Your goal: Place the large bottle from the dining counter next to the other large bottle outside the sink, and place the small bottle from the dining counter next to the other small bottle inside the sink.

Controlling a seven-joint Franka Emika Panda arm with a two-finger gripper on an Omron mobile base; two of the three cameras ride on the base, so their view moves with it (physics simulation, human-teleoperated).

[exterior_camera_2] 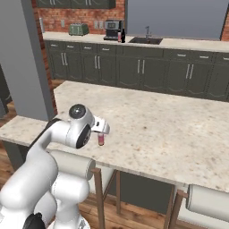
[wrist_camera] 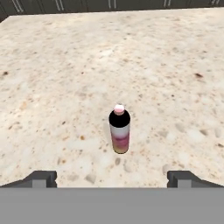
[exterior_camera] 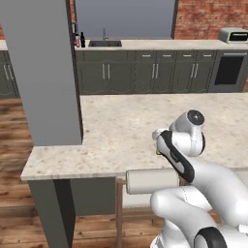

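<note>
Pincer wide open, empty, facing small bottle upright on bench. Step: approach. Next: advance, close around bottle.

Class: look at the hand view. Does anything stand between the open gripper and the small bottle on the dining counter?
Nothing visible does. The small bottle stands upright on bare dining counter, straight ahead of the open gripper, with only speckled stone between them.
</note>
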